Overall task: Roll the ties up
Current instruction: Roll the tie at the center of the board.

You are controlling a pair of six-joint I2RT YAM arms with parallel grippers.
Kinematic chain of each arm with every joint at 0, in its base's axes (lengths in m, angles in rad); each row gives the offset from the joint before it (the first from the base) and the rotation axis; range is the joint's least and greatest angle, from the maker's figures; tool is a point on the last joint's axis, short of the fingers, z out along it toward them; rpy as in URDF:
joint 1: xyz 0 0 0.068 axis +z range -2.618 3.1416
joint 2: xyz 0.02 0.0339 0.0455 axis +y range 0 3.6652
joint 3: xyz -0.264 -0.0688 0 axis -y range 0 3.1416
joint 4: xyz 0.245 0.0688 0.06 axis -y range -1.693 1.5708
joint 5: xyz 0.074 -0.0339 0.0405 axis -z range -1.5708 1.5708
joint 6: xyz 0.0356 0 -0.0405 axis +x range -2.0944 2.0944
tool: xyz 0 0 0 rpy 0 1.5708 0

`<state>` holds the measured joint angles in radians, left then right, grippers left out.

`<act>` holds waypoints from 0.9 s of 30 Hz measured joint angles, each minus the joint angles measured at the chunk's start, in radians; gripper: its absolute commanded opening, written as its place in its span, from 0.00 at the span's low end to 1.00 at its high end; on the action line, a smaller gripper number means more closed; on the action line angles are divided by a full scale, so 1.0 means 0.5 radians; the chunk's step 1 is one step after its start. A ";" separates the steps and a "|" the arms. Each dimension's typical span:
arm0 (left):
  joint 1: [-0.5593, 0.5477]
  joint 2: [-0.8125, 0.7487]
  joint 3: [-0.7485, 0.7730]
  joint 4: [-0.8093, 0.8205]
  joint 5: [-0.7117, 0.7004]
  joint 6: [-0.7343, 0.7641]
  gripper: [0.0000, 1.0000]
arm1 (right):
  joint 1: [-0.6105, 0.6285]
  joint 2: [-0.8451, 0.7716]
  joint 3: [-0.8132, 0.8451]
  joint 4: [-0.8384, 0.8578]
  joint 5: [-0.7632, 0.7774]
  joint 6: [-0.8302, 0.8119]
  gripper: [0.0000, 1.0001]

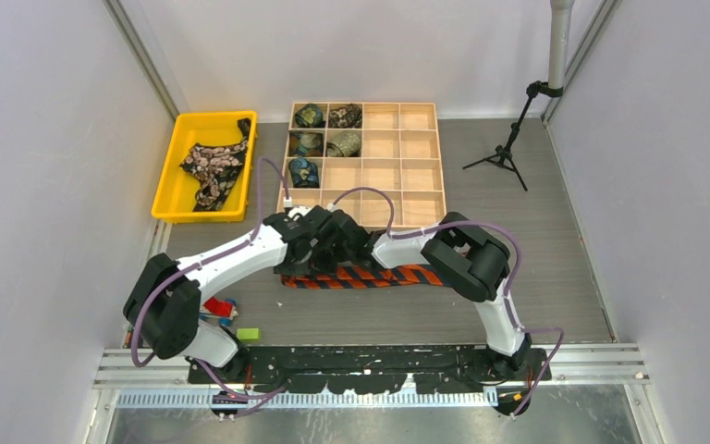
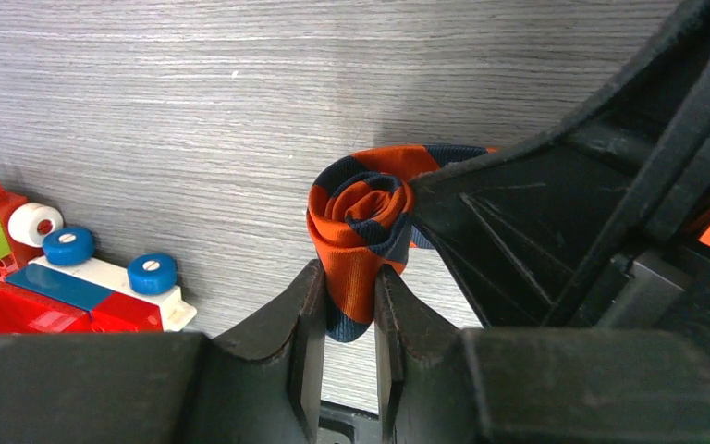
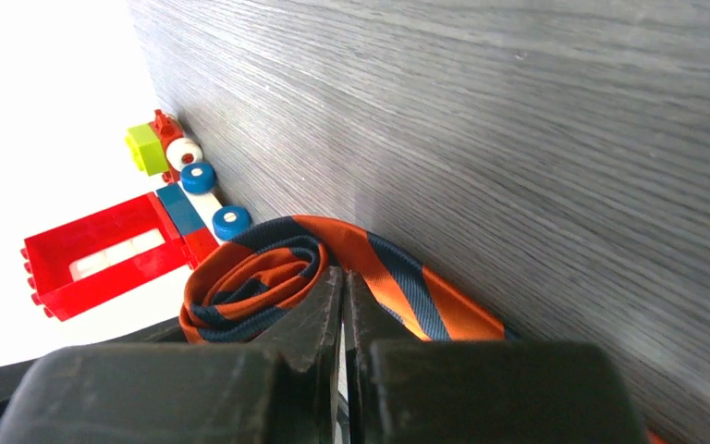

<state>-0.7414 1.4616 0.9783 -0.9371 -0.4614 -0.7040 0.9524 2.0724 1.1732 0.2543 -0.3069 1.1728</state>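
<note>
The striped tie, orange and dark, lies flat across the table just in front of the 2 arms, running left to right. Its left end is wound into a small coil, and both claws meet at that coil.

In the left wrist view the left claw is narrow and grips the coil. 1 finger presses on each side of the lower part, and the spiral of the roll stands just above the fingertips. The coil is upright on its edge, with its open spiral facing the camera. The dark body of the other claw comes in from the right and touches the coil on its right side.

In the right wrist view the right claw has its fingers drawn almost together, with only a thin slit between them. The tips sit right against the loose loops of the coil. The free length of the tie runs away to the right beneath them. Whether any cloth is caught in that slit cannot be told.

Toy blocks lie on the table to the left of the coil, near it but apart. At the far left a yellow bin holds a black flowered tie, unrolled. Beside the bin a wooden tray has 5 rolled ties in its left compartments, 1 to each.
</note>
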 measured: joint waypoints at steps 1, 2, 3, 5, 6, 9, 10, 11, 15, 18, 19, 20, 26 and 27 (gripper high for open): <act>0.000 -0.004 -0.002 0.000 -0.002 0.000 0.00 | 0.001 0.008 0.007 0.015 -0.001 0.008 0.08; -0.001 -0.006 -0.004 0.001 -0.001 0.000 0.00 | 0.002 0.018 0.018 0.024 -0.002 0.017 0.08; -0.001 -0.008 -0.004 0.001 -0.002 0.000 0.00 | 0.002 0.029 0.031 0.031 -0.005 0.025 0.08; -0.002 -0.010 -0.005 0.001 -0.005 0.000 0.00 | 0.003 0.064 0.072 0.053 -0.018 0.050 0.08; -0.003 -0.010 -0.007 -0.001 -0.006 0.000 0.00 | 0.004 0.076 0.084 0.060 -0.021 0.058 0.08; -0.006 -0.011 -0.018 -0.004 -0.019 -0.001 0.00 | 0.008 0.127 0.139 0.084 -0.025 0.082 0.08; -0.008 -0.011 -0.024 -0.004 -0.021 -0.001 0.00 | 0.009 0.136 0.145 0.096 -0.025 0.085 0.08; -0.009 -0.011 -0.026 -0.003 -0.022 -0.001 0.00 | 0.011 0.140 0.146 0.108 -0.023 0.086 0.08; -0.017 -0.002 -0.027 -0.002 -0.043 -0.002 0.00 | 0.011 0.140 0.133 0.123 -0.018 0.079 0.08; -0.024 0.018 -0.027 0.012 -0.060 -0.007 0.00 | 0.005 0.117 0.092 0.119 -0.011 0.006 0.07; -0.027 0.027 -0.026 0.024 -0.068 -0.008 0.00 | 0.002 0.105 0.076 0.110 -0.008 -0.014 0.07; -0.032 0.032 -0.026 0.036 -0.075 -0.010 0.00 | -0.002 0.087 0.054 0.089 -0.005 -0.047 0.07; -0.072 0.069 -0.005 0.084 -0.137 -0.028 0.00 | -0.023 -0.037 -0.052 -0.115 0.072 -0.164 0.07; -0.081 0.079 0.004 0.093 -0.142 -0.031 0.00 | -0.028 -0.065 -0.071 -0.156 0.088 -0.164 0.07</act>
<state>-0.7818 1.5013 0.9802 -0.8906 -0.5323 -0.7193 0.9382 2.0399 1.1378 0.1764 -0.2630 1.0908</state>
